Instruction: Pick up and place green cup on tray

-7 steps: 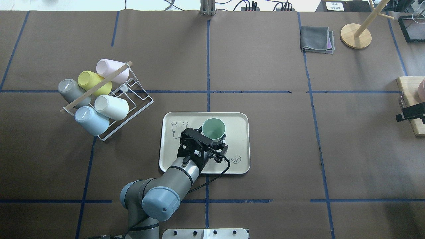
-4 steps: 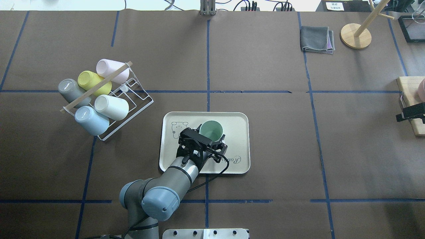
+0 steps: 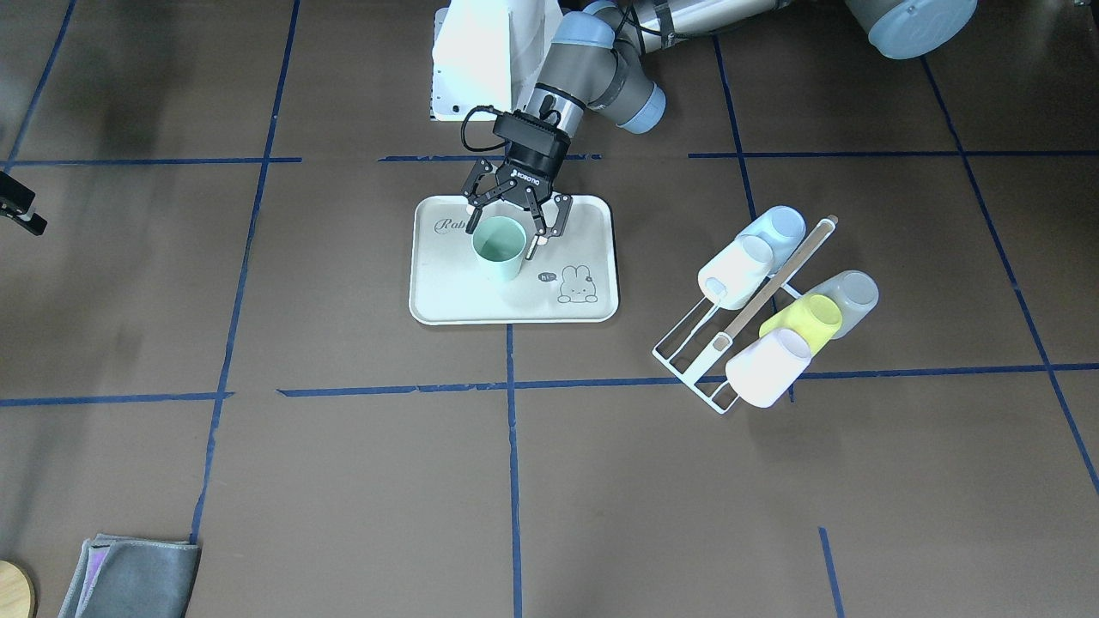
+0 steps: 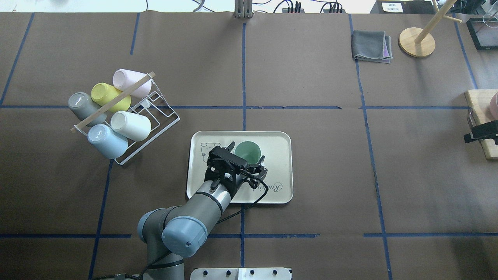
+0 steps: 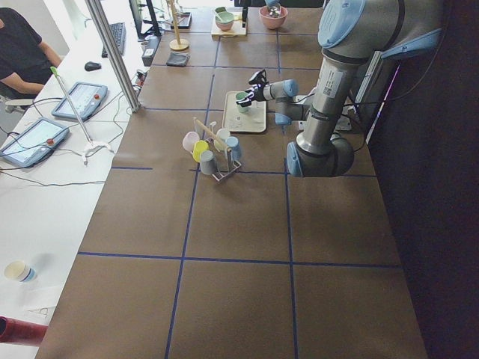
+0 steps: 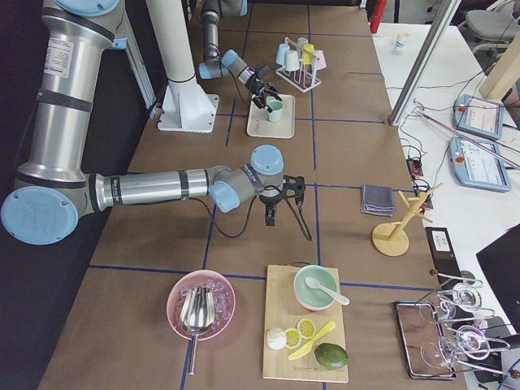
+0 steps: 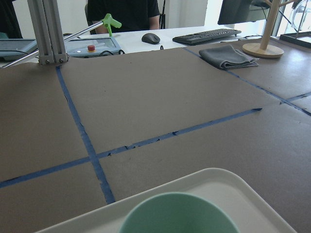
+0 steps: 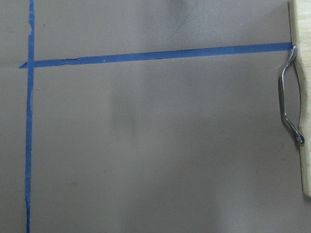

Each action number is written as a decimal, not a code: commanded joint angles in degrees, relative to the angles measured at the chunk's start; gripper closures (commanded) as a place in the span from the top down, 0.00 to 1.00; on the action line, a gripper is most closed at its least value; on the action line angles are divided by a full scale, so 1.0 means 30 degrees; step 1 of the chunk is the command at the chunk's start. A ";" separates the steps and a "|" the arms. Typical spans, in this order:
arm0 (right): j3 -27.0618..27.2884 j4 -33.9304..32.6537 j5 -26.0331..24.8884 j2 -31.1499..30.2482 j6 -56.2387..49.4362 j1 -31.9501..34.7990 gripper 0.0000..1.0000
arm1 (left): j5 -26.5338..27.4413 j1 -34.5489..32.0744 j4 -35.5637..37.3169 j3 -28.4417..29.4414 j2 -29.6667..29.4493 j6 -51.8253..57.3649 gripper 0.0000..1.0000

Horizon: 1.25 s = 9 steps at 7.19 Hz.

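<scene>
The green cup [image 4: 249, 151] stands upright on the cream tray [image 4: 278, 155], in its far middle part. It also shows in the front view [image 3: 500, 249] and at the bottom of the left wrist view [image 7: 177, 216]. My left gripper [image 4: 248, 152] is open, with one finger on each side of the cup near its rim and the jaws spread. In the front view the left gripper [image 3: 506, 232] stands just behind the cup. My right gripper [image 4: 478, 132] hangs at the table's right edge, far from the tray. It is open.
A white wire rack [image 4: 155, 116] left of the tray holds several cups, among them a yellow-green cup [image 4: 109, 95] and a light blue cup [image 4: 107, 142]. A grey cloth [image 4: 371, 46] and a wooden stand [image 4: 416, 41] lie at the far right. A wooden board [image 4: 480, 112] sits by the right gripper.
The left arm has barely moved. The cup has settled lower on the tray, and the fingers now stand wider beside it.
</scene>
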 commanded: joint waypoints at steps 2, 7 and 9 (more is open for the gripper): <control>-0.0002 0.0012 0.0000 0.0000 -0.0004 0.0027 1.00 | -0.0057 -0.0086 0.0325 -0.4088 0.0987 0.1278 1.00; -0.0526 -0.0281 -0.0059 -0.0029 -0.2719 0.2102 1.00 | -0.2129 -0.3563 0.4010 -0.6908 0.2801 0.3007 1.00; -0.1317 -0.0281 -0.0059 -0.0029 -0.4420 0.2809 1.00 | -0.5835 -0.6514 0.4515 -0.7228 0.4666 0.2978 1.00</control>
